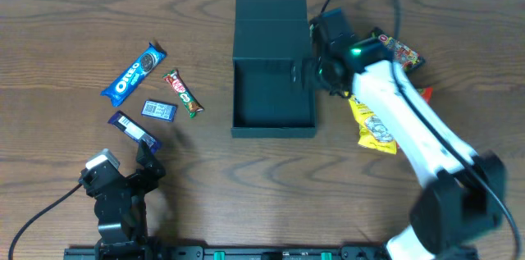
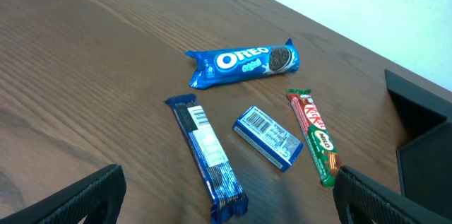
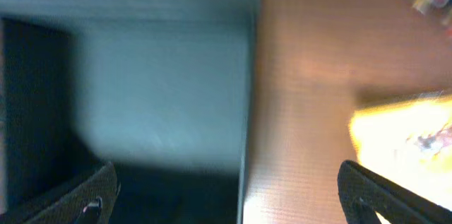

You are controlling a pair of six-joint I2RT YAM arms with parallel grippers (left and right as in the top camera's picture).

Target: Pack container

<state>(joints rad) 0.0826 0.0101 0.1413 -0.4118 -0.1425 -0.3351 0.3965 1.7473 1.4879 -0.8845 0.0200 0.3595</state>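
Wood-grain counter (image 1: 246, 186), brown, smooth with a faint sheen; box (image 1: 269, 20), dark teal, matt; biscuit packet (image 2: 244, 64) and yellow packet (image 1: 373, 129), glossy film; right arm (image 1: 402, 120), smooth white plastic shell.

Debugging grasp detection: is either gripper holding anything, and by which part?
Nothing is held. Left gripper is open and empty; right gripper is open over the container's right wall, not closed on it.

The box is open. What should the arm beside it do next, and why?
Probably swing the right claw over to the yellow packet and grip it. The claw is open and holds nothing beside the box, which looks empty, and that packet lies closest.
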